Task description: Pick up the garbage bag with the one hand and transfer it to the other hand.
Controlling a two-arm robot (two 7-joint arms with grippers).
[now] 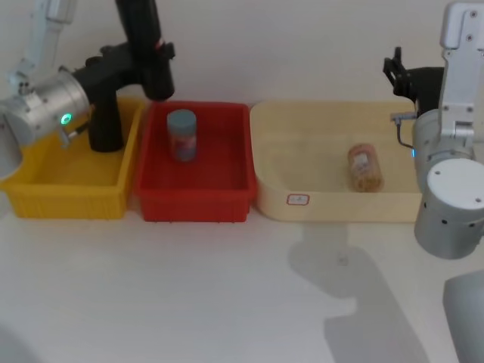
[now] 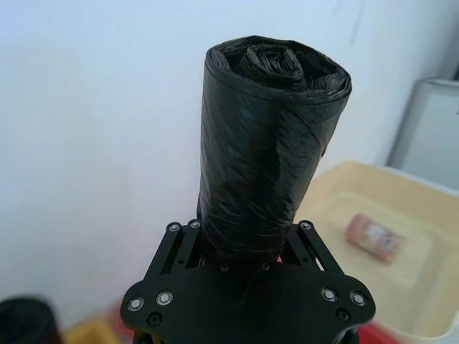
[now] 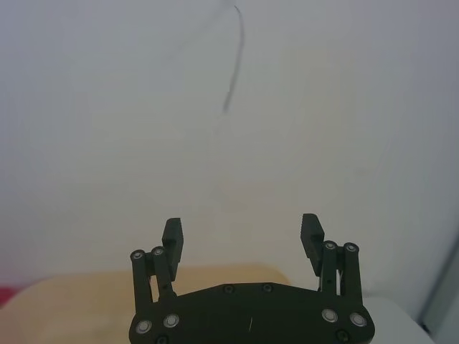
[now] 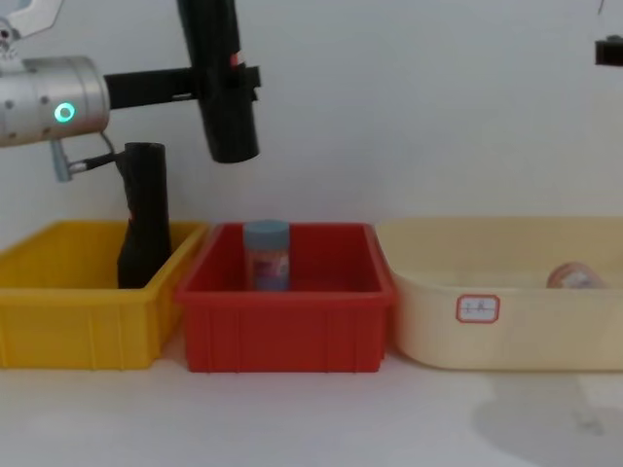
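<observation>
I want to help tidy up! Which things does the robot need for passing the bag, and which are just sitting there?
In the job:
garbage bag, held up by the left gripper
right gripper, open

Just sitting there:
second black roll in the yellow bin
can in the red bin
packet in the cream bin

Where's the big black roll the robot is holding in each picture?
Head view: garbage bag top left, over the red bin's left edge.
Chest view: upper left, high above the red bin.
Left wrist view: centre, held in the left gripper.
Right wrist view: right gripper open, facing the wall.
Shared landmark: the cream tub.
</observation>
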